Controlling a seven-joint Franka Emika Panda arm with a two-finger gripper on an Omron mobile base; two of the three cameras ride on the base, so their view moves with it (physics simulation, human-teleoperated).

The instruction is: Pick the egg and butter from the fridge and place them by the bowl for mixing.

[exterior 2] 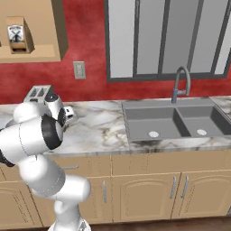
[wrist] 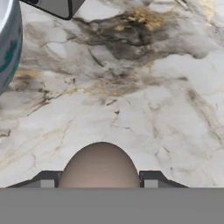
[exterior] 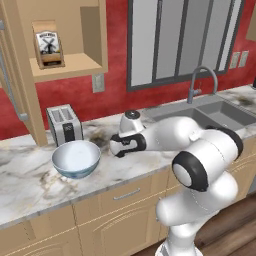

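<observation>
A red wall [exterior 2: 90, 85] is backing a marbled counter [exterior: 30, 185] over tan cabinets [exterior 2: 149, 189], with a grey-framed window [exterior 2: 167, 38] sitting above a double sink [exterior 2: 173, 122].

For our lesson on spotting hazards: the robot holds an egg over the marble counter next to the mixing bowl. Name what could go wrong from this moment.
1. The egg sits between the gripper fingers above bare marble counter; released from height, it may crack.
2. An egg is round, so once set down it could roll across the flat counter.
3. The bowl and toaster stand close by; a sideways swing might knock the bowl.
</observation>
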